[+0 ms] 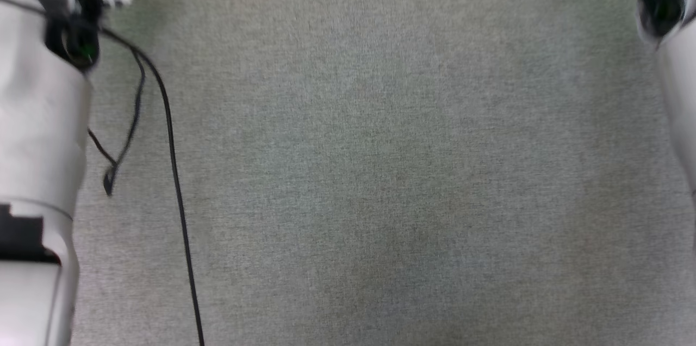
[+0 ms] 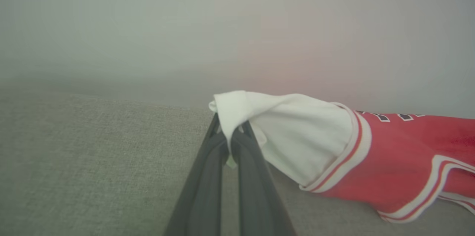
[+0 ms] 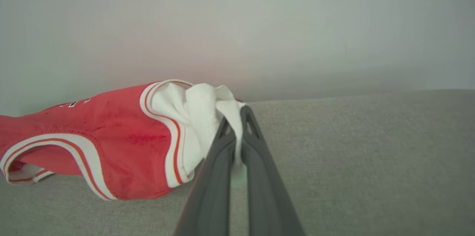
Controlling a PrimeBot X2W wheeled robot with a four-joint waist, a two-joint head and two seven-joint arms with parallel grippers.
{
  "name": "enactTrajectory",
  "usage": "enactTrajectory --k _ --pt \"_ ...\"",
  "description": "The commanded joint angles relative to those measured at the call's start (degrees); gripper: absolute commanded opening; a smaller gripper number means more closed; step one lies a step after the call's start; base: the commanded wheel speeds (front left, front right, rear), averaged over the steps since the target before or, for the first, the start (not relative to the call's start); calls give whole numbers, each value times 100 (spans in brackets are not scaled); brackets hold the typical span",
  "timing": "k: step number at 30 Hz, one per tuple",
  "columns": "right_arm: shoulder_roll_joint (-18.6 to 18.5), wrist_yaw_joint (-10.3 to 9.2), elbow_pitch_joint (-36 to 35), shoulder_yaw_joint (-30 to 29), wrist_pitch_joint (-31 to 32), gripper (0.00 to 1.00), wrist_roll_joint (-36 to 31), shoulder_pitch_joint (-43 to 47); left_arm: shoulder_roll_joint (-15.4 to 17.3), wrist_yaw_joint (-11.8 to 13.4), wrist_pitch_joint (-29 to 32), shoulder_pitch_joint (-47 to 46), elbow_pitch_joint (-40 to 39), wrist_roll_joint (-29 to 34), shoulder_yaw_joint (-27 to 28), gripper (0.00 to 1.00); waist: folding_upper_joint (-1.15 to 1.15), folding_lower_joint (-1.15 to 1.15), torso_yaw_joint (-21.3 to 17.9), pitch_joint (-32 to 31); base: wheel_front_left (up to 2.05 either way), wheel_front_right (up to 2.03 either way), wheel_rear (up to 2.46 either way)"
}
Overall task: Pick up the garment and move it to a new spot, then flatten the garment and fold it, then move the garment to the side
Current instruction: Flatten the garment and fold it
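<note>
Both wrist views: both sleeves pinched, garment slung between your two pincers.

Your left pincer is closed tight on a fold of one white sleeve of the garment, a red jersey-style T-shirt with white short sleeves and red-and-white striped trim. In the right wrist view the right pincer is clamped the same way on the other sleeve. The red body sags between them, and its lower edge seems to rest on the grey-green woven cloth surface. I judge this the move-and-lay-out step, with folding not yet begun. Next you'd want to draw the sleeves apart evenly, lower the shirt flat with no bunching, and only then let go.
</note>
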Motion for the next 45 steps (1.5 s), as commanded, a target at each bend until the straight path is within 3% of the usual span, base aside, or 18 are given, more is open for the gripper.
enactTrajectory --k 1,17,22,27,35,45 --pt "-82 -5 -39 55 -60 0 119 200 0 -19 -72 157 3 -50 -34 0 0 -1 16 -151 0 0 0" --pt "-915 -7 -1673 768 -95 0 1305 3159 296 29 -451 2788 -980 -410 -230 0 0 -1 64 -1655 0 0 0" --pt "-1063 -8 -2215 558 -71 0 1389 4180 375 267 -458 3857 -1614 -574 -142 0 0 -1 74 -2052 0 0 0" --pt "-1059 -8 -2708 159 38 0 1252 5216 473 675 -413 5010 -2511 -692 -43 0 0 -1 73 -2342 0 0 0" --pt "-721 -9 -3736 -938 470 0 732 6924 720 1486 -111 6775 -4248 -829 84 0 0 -1 183 -2695 0 0 0" --pt "385 -8 -5449 -2241 1524 0 -299 8866 908 2169 267 8320 -5772 -865 8 0 0 -1 283 -2904 0 0 0"
